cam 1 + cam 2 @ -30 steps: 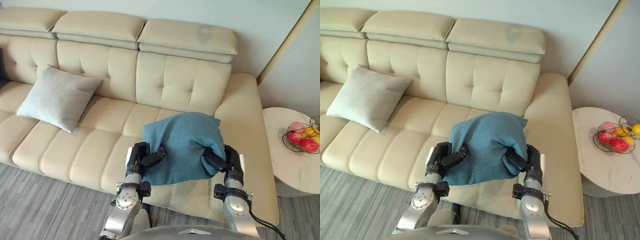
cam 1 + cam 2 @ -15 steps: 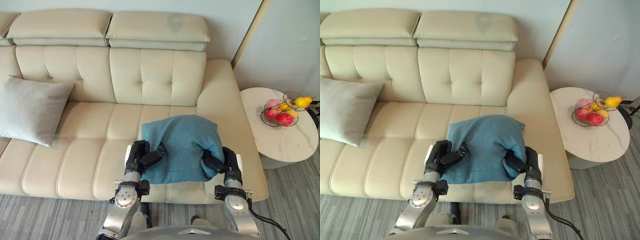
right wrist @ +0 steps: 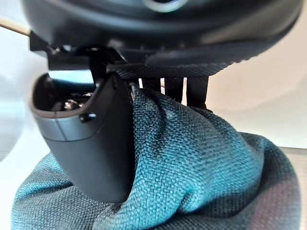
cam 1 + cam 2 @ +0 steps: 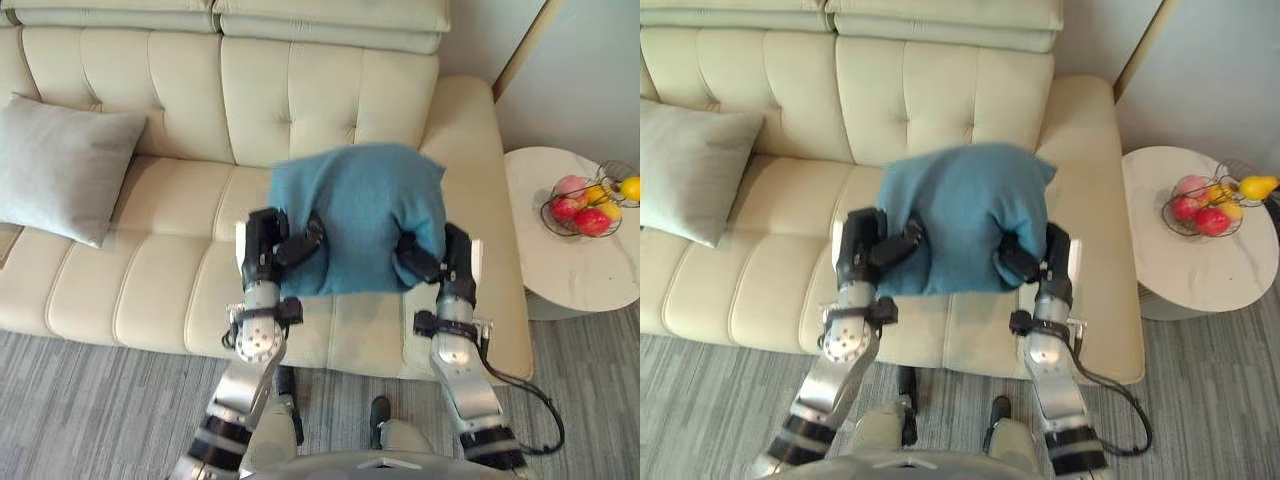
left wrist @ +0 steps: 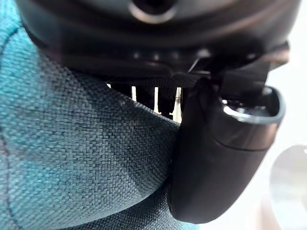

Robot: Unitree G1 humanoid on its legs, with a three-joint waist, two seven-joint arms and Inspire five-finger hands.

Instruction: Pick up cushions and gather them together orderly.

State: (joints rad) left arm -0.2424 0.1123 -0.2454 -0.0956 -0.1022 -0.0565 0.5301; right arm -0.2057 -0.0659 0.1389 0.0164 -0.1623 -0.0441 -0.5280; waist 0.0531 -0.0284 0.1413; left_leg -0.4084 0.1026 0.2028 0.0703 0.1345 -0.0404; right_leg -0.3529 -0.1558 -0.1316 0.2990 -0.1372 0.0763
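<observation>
A teal cushion (image 4: pixel 360 215) hangs above the cream sofa's (image 4: pixel 170 290) right seat, held between both hands. My left hand (image 4: pixel 268 250) pinches its left lower edge, thumb (image 5: pixel 220 148) pressed into the cloth (image 5: pixel 81 158). My right hand (image 4: pixel 440 262) grips its right lower edge, thumb (image 3: pixel 91 148) and fingers closed on the fabric (image 3: pixel 201 167). A light grey cushion (image 4: pixel 62 168) leans against the sofa back at the far left, apart from both hands.
A round white side table (image 4: pixel 585 270) stands right of the sofa's armrest (image 4: pixel 475 180) and bears a wire bowl of fruit (image 4: pixel 590 195). Grey striped carpet (image 4: pixel 80 400) runs along the sofa's front. A wall corner (image 4: pixel 520 50) rises behind the armrest.
Both hands have lifted the teal cushion higher and farther over the seat. The camera has shifted, so the whole scene sits higher and closer; the grey cushion has not moved on the sofa.
</observation>
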